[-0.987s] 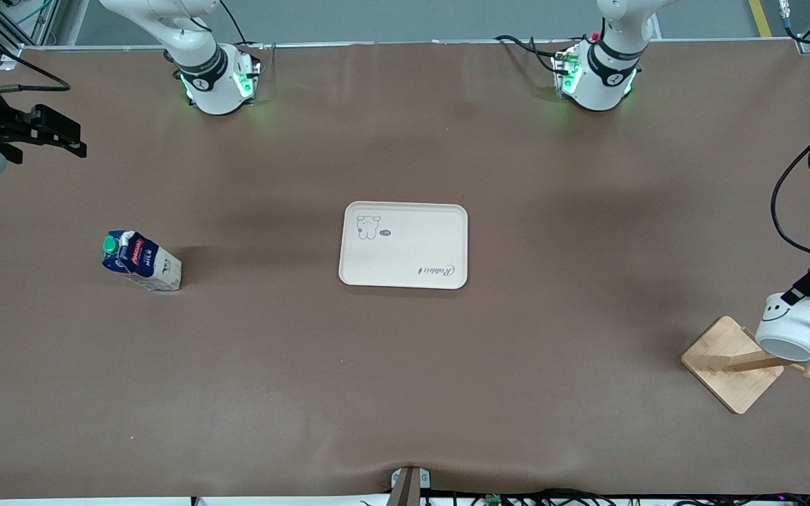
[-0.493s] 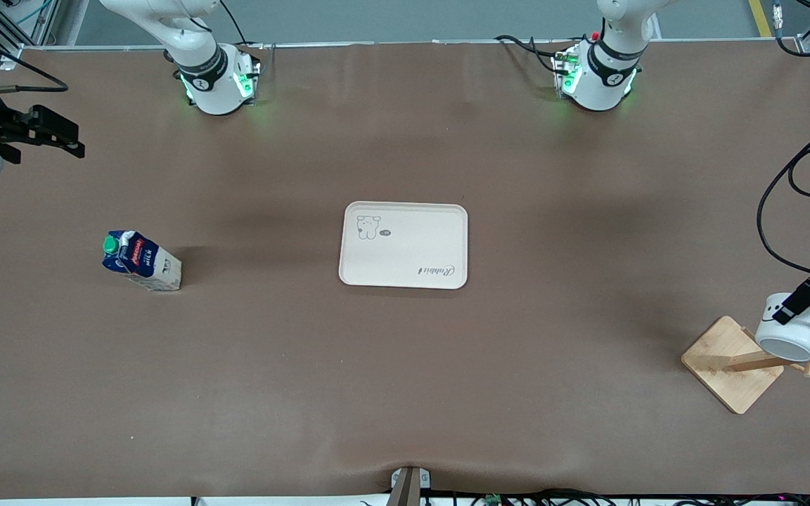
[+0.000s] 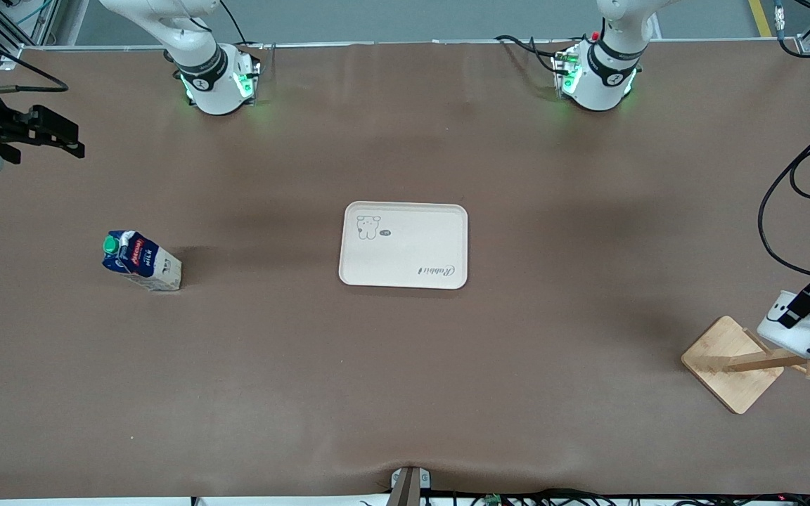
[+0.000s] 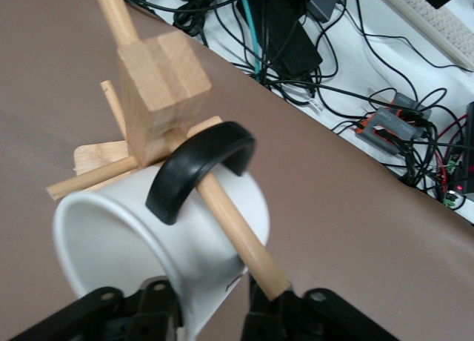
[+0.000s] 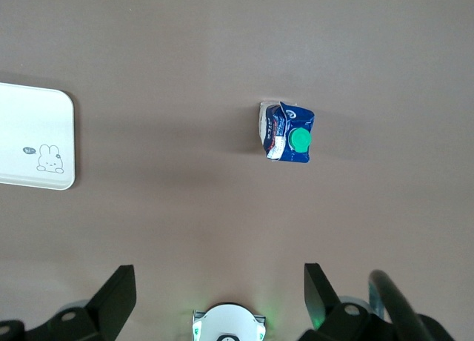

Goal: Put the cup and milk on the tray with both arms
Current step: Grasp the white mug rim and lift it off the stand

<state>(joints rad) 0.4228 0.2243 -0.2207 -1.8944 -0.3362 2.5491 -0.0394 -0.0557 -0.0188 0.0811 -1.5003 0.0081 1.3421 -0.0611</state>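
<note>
L gripper (image 3: 806, 306) clamps wall of cup (image 3: 792, 330), which hangs by handle on peg of wooden stand (image 3: 728, 365) at L arm's end. Risk: handle snags peg on pull, tipping stand. R gripper (image 3: 53, 137) open, waits; milk (image 3: 139, 261), tray (image 3: 405, 277) untouched.

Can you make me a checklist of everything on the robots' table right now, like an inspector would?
Surface: brown table, flat, one covering.
Cup: white cup hangs by its black handle on a peg of the wooden stand, at the left arm's end.
Milk: milk stands upright toward the right arm's end.
Tray: tray in the middle, nothing on it.
Clutter: nothing seen.
Grippers: left gripper at the cup, one finger inside the rim, one outside; right gripper open, waiting in the air over the table's edge.
Cables: a tangle on a white desk past the table's edge.
Surroundings: grey floor.
</note>
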